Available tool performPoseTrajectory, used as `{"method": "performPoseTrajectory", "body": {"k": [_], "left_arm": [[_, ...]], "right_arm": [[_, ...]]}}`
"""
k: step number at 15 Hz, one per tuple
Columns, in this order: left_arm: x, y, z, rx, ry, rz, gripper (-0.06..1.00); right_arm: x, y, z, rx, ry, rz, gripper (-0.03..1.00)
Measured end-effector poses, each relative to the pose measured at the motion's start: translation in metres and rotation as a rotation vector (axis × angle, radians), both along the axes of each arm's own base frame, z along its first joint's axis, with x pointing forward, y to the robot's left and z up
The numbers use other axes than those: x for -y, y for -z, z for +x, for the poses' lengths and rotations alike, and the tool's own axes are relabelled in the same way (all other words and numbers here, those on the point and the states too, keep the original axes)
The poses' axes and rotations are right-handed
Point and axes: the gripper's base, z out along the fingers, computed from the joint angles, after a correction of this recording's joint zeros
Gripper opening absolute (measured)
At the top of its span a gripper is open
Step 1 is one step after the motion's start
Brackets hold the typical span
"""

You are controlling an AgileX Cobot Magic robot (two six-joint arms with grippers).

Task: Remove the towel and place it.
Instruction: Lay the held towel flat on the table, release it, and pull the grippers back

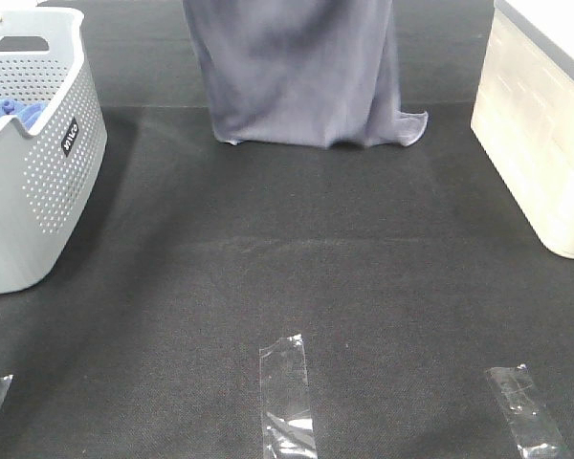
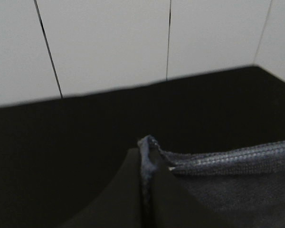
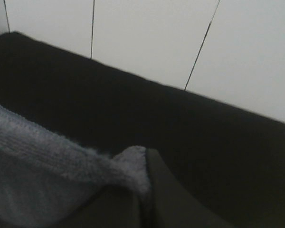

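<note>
The slate-grey towel [image 1: 301, 72] hangs down from above the frame at the back middle of the exterior view, its bottom hem just touching the black mat. Neither arm shows in that view. In the left wrist view my left gripper [image 2: 146, 190] is shut on a hemmed corner of the towel [image 2: 228, 166], which stretches away taut. In the right wrist view my right gripper [image 3: 145, 190] is shut on the towel's [image 3: 42, 161] other corner, fuzzy cloth bunched between its dark fingers.
A grey perforated basket [image 1: 48, 163] stands at the left with a bright blue cloth [image 1: 5, 115] inside. A white bin [image 1: 545, 143] stands at the right. Clear tape strips [image 1: 287, 397] lie on the black mat near the front. White wall panels lie behind.
</note>
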Motion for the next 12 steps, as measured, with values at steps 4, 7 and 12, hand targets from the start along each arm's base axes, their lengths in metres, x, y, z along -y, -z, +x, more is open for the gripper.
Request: {"method": "performPoseTrajectory", "body": {"k": [4,7,12], "left_arm": [[0.002,0.035,-0.018,-0.465,0.036,-0.036,0.00],[0.001,0.046,-0.029,-0.622,0.046,-0.007,0.00],[0.001,0.046,-0.034,-0.673,0.057,-0.007,0.00]], "right_arm": [[0.002,0.031,-0.020,-0.420,0.000,-0.027,0.00],[0.001,0.040,-0.032,-0.585,-0.018,-0.029,0.00],[0.002,0.048,-0.044,-0.743,-0.029,-0.054,0.00]]}}
